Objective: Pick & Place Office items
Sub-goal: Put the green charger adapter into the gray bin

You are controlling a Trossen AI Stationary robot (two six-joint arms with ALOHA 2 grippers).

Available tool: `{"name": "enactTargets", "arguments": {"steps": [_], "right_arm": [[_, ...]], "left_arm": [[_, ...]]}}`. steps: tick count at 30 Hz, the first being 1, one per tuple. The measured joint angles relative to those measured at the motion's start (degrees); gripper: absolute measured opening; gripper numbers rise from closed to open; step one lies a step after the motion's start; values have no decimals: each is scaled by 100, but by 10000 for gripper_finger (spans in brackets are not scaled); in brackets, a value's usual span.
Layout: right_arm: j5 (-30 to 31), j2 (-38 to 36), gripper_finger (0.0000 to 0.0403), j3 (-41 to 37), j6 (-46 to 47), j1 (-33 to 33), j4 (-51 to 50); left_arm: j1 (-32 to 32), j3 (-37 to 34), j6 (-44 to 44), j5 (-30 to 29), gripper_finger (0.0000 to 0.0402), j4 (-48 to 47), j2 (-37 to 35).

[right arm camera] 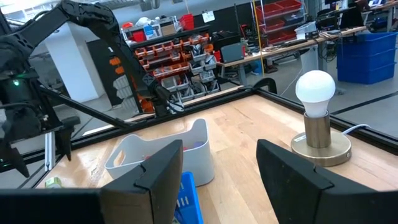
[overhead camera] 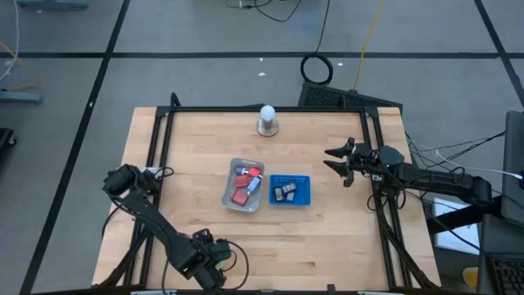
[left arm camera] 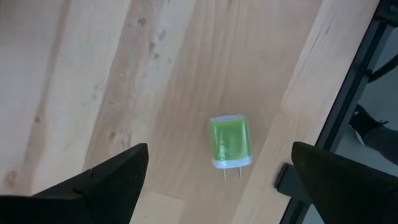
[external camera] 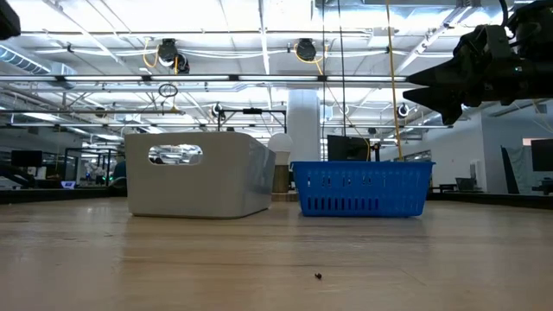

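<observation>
A small green plug adapter [left arm camera: 231,141] with two prongs lies flat on the wood near the table's near edge. My left gripper [left arm camera: 219,149] hovers open above it, one finger on either side and neither touching; from above it shows at the near edge [overhead camera: 214,260]. Red and blue office items [overhead camera: 245,183] lie in the clear tray [overhead camera: 230,195]. Dark items [overhead camera: 285,192] lie in the blue basket [overhead camera: 301,199]. My right gripper [overhead camera: 337,161] is open and raised above the table, right of the basket, holding nothing.
A white bulb on a round base [overhead camera: 268,121] stands near the table's far edge. A black frame rail [left arm camera: 348,106] runs close beside the green adapter. Bare wood lies in front of the tray [external camera: 194,173] and the basket [external camera: 363,188].
</observation>
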Motion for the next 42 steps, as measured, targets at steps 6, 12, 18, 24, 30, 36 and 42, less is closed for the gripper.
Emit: {"name": "enactTargets", "arguments": {"steps": [6,12,18,24,30,36,42], "right_arm": [[-1,0,196,0,0,-1,2],[1,0,196,0,0,-2,4],[1,-2,196,0,0,-1,4],[1,0,196,0,0,-2,2],[0,-2,196,0,0,-2,3],[1,-1,196,0,0,-1,3],[-1,0,196,0,0,-2,2]], "left_arm": [[20,-167,-64,61,397,239,0],[42,-188,-63,63,397,254,0],[45,-188,-63,65,397,251,30],[11,-188,-7,252,397,469,274],[-11,-183,-68,376,397,610,451],[-1,-177,-114,363,397,577,578],[6,-177,-116,400,397,712,797]]}}
